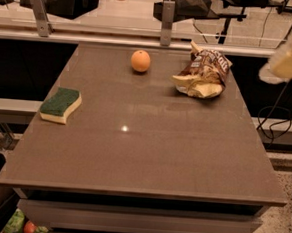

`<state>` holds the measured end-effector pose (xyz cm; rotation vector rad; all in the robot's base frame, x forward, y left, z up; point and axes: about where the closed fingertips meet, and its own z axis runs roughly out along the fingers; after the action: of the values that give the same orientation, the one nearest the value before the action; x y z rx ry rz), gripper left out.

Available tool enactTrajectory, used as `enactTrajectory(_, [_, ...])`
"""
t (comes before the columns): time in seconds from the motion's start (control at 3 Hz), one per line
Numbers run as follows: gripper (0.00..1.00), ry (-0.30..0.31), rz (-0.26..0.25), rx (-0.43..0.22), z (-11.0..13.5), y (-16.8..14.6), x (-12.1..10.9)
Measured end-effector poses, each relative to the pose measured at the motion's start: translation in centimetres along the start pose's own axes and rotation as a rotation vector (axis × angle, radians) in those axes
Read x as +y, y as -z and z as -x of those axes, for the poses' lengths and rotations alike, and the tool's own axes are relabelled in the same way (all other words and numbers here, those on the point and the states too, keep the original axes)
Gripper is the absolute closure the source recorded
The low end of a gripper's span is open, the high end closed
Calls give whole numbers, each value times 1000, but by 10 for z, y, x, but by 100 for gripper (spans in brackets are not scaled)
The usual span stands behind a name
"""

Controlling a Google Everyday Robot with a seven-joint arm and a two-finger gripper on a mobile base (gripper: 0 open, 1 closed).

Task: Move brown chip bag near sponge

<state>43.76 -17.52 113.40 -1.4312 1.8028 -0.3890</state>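
Note:
The brown chip bag [204, 72] lies crumpled at the far right of the table, dark brown above and pale cream below. The sponge [60, 104], green on top over yellow foam, lies near the table's left edge, far from the bag. My gripper [289, 56] shows only as a pale shape at the right edge of the view, above and to the right of the bag and apart from it. It holds nothing that I can see.
An orange [140, 60] sits at the far middle of the brown table [143, 158], left of the bag. A rail with metal posts [166, 22] runs behind the table. Cables hang at the right, and a bin stands on the floor at the lower left.

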Motion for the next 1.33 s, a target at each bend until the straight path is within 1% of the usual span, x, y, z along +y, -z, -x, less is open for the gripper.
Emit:
enactTrajectory(0.33, [0,-53,-25,-64,9,-35,-24])
enactTrajectory(0.67, [0,-97,-12,-112,15,-73,-39])
enactTrajectory(1.0, [0,-147,32,-128,11,-115,-47])
enactTrajectory(1.33, [0,-196,101,-102,1,-159,-50])
